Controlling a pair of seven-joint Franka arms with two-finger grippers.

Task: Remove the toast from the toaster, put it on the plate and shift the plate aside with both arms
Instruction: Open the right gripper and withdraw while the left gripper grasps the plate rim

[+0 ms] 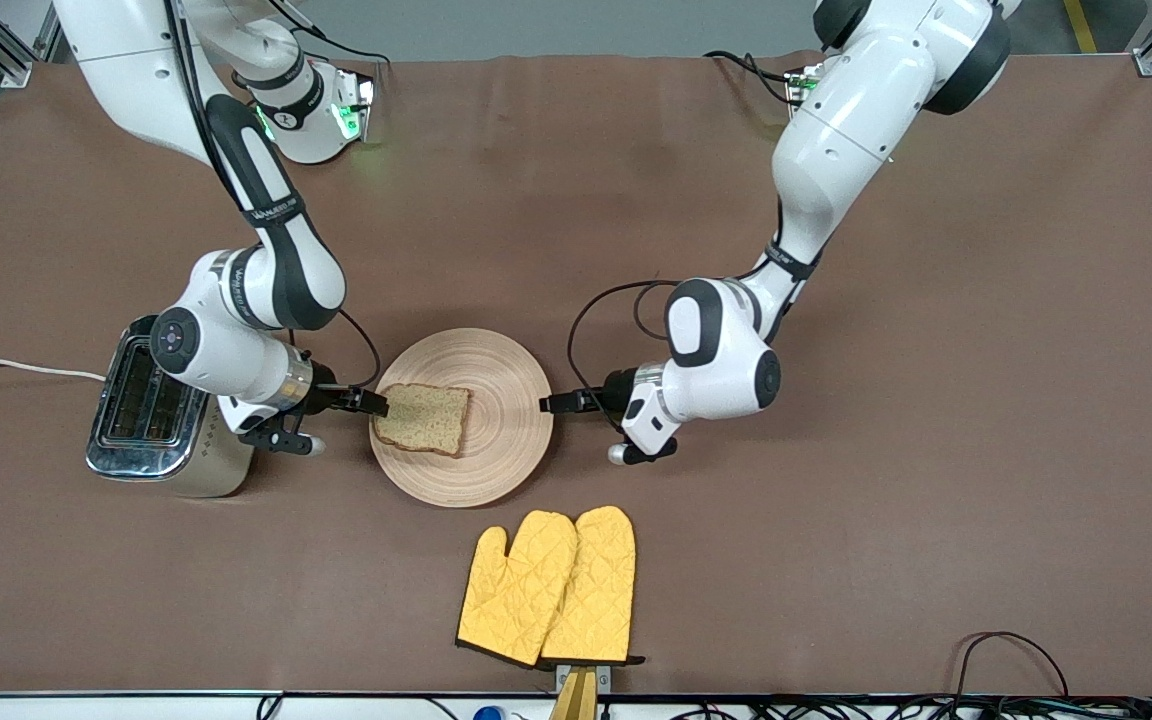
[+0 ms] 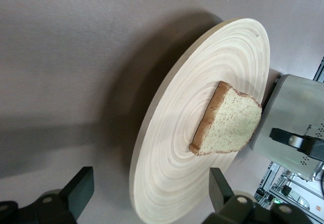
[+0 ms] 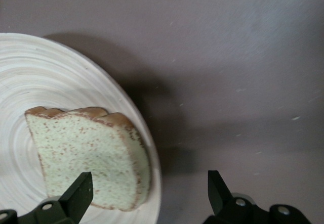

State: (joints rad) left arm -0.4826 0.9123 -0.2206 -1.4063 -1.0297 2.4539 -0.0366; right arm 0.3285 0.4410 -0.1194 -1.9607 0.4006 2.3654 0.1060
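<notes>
The toast (image 1: 424, 418) lies flat on the round wooden plate (image 1: 506, 440), on the part toward the right arm's end of the table. My right gripper (image 1: 372, 402) is low at the plate's rim beside the toast, open; in the right wrist view (image 3: 149, 176) its fingers straddle the rim (image 3: 152, 153) and the toast's corner (image 3: 91, 158). My left gripper (image 1: 548, 403) is low at the plate's rim toward the left arm's end, open; in the left wrist view (image 2: 151, 176) the plate's edge (image 2: 147, 148) lies between its fingers, with the toast (image 2: 228, 125) farther in.
A chrome toaster (image 1: 151, 410) stands beside the right arm's wrist, toward the right arm's end; it also shows in the left wrist view (image 2: 293, 118). A pair of yellow oven mitts (image 1: 551, 585) lies nearer to the front camera than the plate. A white cable (image 1: 16, 367) runs from the toaster.
</notes>
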